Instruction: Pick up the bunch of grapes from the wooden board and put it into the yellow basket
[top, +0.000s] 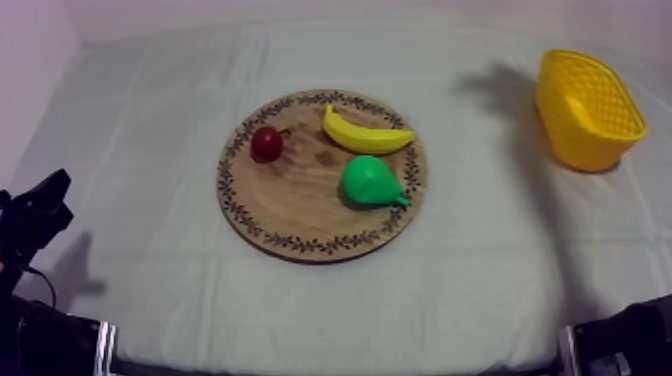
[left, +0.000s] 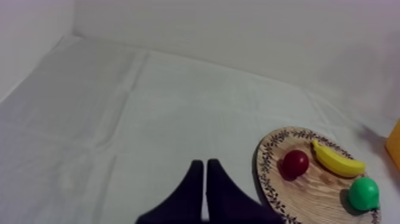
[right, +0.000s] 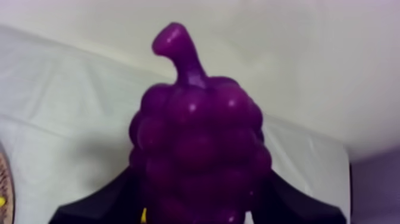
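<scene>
1. One bunch of grapes (right: 199, 137), stem up, is clamped between the right gripper (right: 199, 205)'s black fingers (right: 98, 205), with the table (right: 53, 101) behind it.
2. Left gripper (left: 205, 167) lies low by the table's near left corner, fingers pressed into a narrow wedge, beside the wooden board (left: 280, 179).
3. From above, the wooden board sits mid-table with small red fruit (top: 266, 143), banana (top: 365, 133) and pear (top: 370, 182); the yellow basket (top: 580, 140) stands near the far right corner.

Soft, even light; faint shadow lies left of yellow basket (top: 585, 140).
</scene>
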